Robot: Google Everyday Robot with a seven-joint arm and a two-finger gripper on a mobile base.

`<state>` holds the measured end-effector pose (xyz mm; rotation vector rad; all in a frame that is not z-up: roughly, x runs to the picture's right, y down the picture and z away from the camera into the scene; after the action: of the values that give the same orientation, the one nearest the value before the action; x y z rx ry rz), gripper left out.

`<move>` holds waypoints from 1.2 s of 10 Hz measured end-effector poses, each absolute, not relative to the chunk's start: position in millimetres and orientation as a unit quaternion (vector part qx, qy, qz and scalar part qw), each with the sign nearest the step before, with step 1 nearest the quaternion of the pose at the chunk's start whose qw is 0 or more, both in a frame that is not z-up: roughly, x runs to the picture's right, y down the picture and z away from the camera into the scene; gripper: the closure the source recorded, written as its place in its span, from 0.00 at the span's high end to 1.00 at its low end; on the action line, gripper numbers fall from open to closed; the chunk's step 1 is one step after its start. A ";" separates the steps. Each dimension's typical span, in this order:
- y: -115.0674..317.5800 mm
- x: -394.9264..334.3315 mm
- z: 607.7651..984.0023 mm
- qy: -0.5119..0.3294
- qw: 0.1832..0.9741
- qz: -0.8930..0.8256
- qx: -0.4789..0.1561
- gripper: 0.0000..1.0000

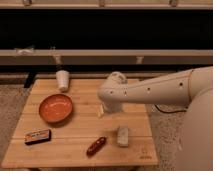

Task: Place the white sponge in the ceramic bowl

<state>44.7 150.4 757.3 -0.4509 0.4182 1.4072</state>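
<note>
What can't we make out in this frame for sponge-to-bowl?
Camera view, gripper: over the middle of the table, right of the ceramic bowl, mostly hidden under the arm.
Label on the dark packet: too small.
The red-brown oblong left of the white sponge: too blurred to identify.
Far end of the table's right edge: behind the arm.

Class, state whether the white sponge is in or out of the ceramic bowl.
Out: the white sponge lies on the table, apart from the ceramic bowl; the gripper hangs between them.
</note>
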 end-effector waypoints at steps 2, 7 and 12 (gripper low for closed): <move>188.8 55.9 762.7 0.209 0.690 0.660 -0.212 0.80; 234.9 74.8 775.0 0.226 0.665 0.680 -0.211 0.80; 256.4 106.6 781.9 0.246 0.654 0.689 -0.193 0.80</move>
<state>106.6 256.4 781.9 -0.4376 0.5577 1.5627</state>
